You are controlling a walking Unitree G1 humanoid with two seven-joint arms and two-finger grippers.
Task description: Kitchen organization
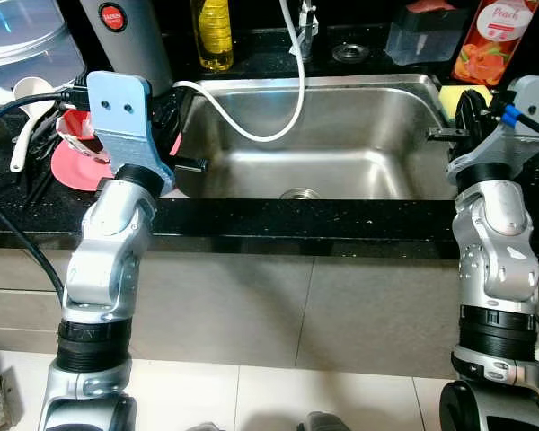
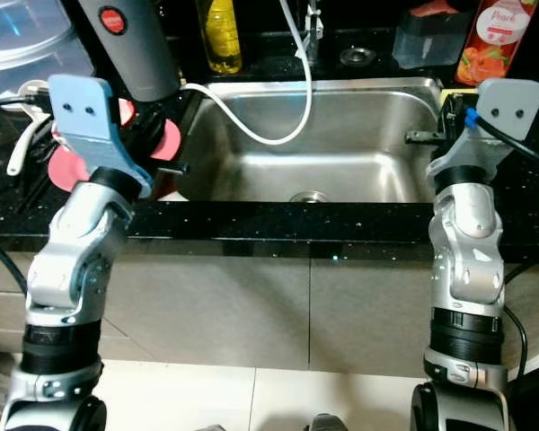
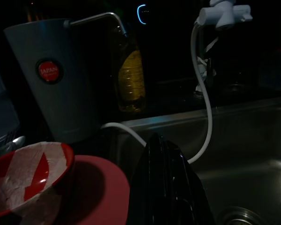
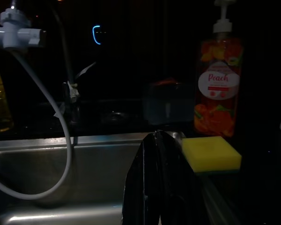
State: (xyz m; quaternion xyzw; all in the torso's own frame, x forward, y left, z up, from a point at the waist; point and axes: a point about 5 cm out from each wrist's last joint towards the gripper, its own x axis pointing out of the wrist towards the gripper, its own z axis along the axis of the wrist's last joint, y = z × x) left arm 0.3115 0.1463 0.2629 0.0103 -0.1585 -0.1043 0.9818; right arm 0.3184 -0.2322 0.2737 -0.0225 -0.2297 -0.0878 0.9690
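A steel sink [image 1: 341,117] lies in the black counter ahead, with a white hose [image 1: 251,130] drooping into it from the tap. My left gripper [image 1: 195,165] hovers at the sink's left rim, fingers [image 3: 166,187] pressed together and holding nothing. Just left of it, a red bowl [image 3: 28,178] with white patches rests on a pink plate [image 1: 72,169]. My right gripper [image 1: 440,134] is at the sink's right rim, shut and empty, beside a yellow sponge [image 4: 210,153].
A grey jug [image 1: 130,36] and a yellow oil bottle [image 1: 215,34] stand behind the sink's left corner. A peach soap bottle [image 1: 494,40] and a clear container [image 1: 422,36] are at the back right. A white ladle [image 1: 27,117] and a clear tub [image 1: 27,40] sit far left.
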